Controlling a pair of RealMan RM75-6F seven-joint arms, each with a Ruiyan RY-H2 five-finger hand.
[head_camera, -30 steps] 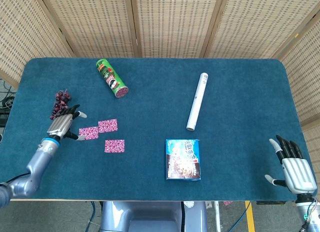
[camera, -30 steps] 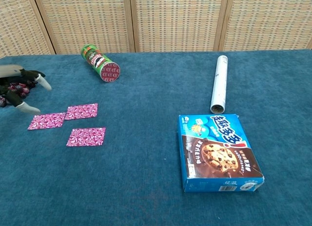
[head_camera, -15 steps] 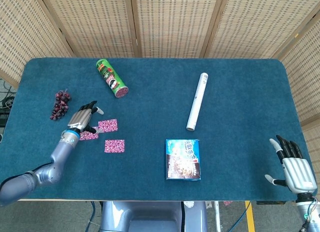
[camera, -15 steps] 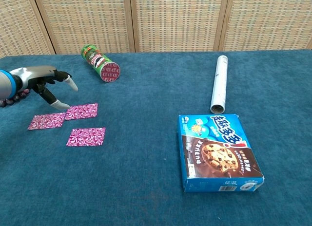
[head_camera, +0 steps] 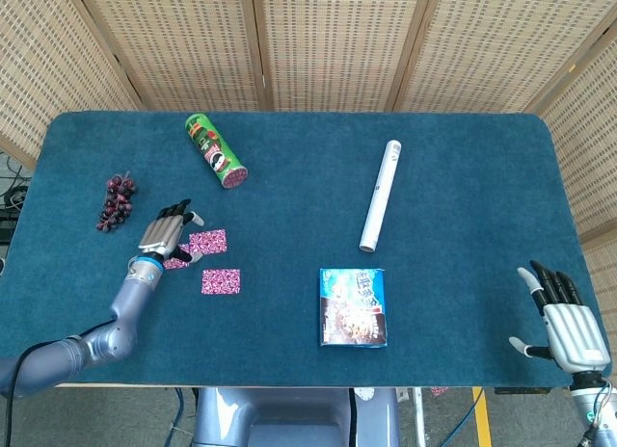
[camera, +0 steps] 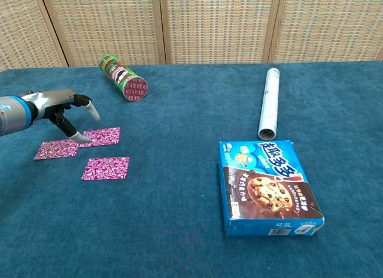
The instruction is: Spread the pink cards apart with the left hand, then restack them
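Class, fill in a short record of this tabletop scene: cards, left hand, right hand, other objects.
cards: three pink cards lying spread on the blue table, not stacked
left robot hand: over the cards' far-left edge, one fingertip down by a card
right robot hand: fingers spread, holding nothing, at the table's near right corner
other objects: Pringles can on its side, white tube, cookie box, grapes

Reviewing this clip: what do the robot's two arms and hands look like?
Left hand: silver-grey back plate, black fingers with pale tips, blue band at the wrist, on a smooth silver-grey arm. Right hand: same ribbed silver back, black fingers, pale thumb tip.
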